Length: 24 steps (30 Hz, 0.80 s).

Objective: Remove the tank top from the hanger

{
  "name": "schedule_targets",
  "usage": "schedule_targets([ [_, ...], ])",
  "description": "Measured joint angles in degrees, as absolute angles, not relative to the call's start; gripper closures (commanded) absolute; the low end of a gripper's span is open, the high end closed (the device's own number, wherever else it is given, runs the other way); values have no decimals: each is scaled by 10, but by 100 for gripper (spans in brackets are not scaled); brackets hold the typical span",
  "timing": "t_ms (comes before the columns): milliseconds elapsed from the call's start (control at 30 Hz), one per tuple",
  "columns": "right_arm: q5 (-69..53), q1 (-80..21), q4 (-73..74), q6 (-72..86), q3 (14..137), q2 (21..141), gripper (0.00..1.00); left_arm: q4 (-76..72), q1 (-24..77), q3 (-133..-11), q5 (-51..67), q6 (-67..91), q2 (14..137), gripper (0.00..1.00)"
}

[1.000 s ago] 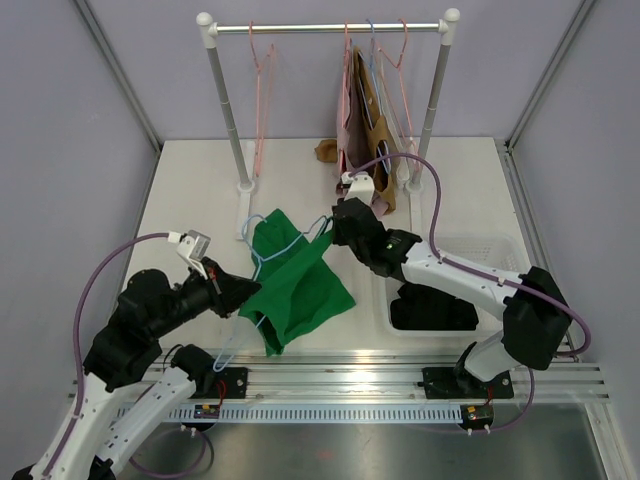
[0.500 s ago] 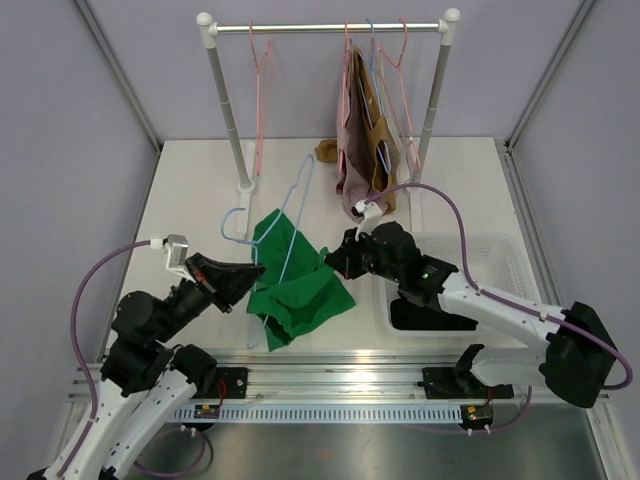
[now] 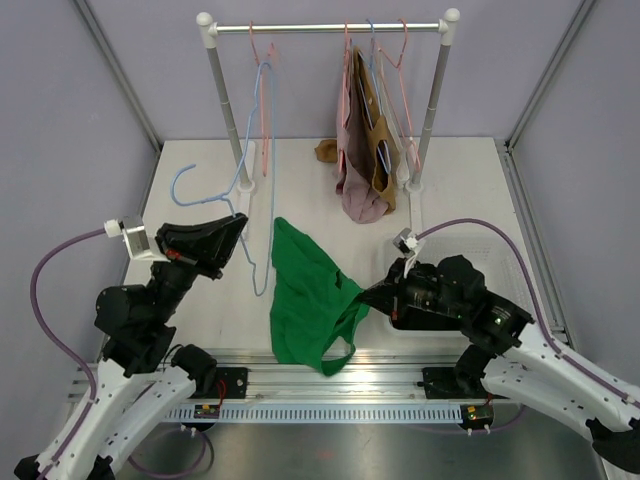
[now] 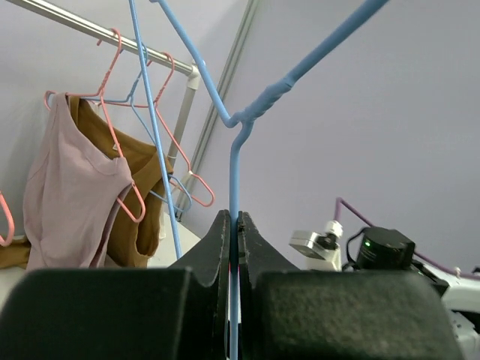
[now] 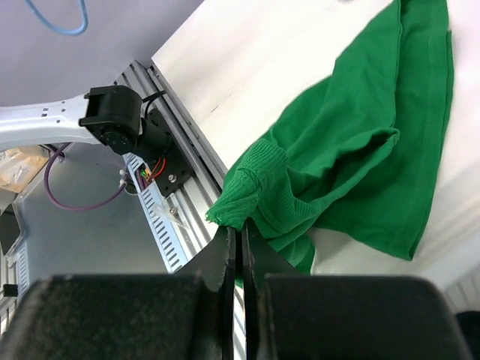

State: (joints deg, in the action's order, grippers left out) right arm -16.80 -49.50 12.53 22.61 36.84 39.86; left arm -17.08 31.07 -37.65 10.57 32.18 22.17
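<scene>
The green tank top (image 3: pixel 305 300) lies crumpled on the table, off the hanger, with one strap loop trailing toward the front rail. My right gripper (image 3: pixel 372 293) is shut on a bunched edge of it; the right wrist view shows the ribbed cloth (image 5: pixel 360 150) pinched at the fingertips (image 5: pixel 240 229). The blue wire hanger (image 3: pixel 176 181) is bare and held up to the left of the garment. My left gripper (image 3: pixel 240 222) is shut on its wire (image 4: pixel 234 172), seen clamped between the jaws (image 4: pixel 234 223) in the left wrist view.
A clothes rack (image 3: pixel 330 27) stands at the back with pink hangers and hanging pink and brown garments (image 3: pixel 362 150). A white basket (image 3: pixel 505 250) sits at the right beside my right arm. A small brown item (image 3: pixel 325 150) lies near the rack's foot.
My left gripper has lifted the blue hanger up and left, clear of the tank top. My right gripper has pulled the tank top right and toward the front edge, stretching it flatter.
</scene>
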Motion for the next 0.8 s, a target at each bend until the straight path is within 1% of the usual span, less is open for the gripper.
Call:
schedule_targets([
  [67, -161, -495, 148, 227, 369, 370, 99, -132, 311, -420, 103, 318, 248, 100],
  [100, -161, -495, 153, 227, 369, 364, 90, -104, 311, -441, 100, 317, 257, 100],
  [133, -162, -495, 154, 228, 371, 362, 50, -83, 311, -457, 97, 317, 263, 100],
  [167, -165, -495, 153, 233, 371, 366, 26, -55, 311, -476, 92, 316, 268, 100],
  [200, -166, -495, 153, 235, 372, 375, 13, -27, 311, -494, 86, 316, 272, 100],
  [233, -166, -495, 152, 238, 373, 387, 4, -2, 311, -511, 80, 316, 276, 100],
  [333, -142, -495, 165, 244, 393, 437, 1, 93, 311, -566, 50, 317, 291, 100],
  [433, -104, -495, 191, 249, 418, 465, 1, 166, 311, -629, 30, 314, 332, 100],
  [633, -69, -495, 205, 262, 473, 458, 0, 263, 311, -744, 20, 295, 468, 100],
  [800, -65, -495, 209, 269, 482, 445, 0, 343, 311, -862, -8, 284, 599, 100],
])
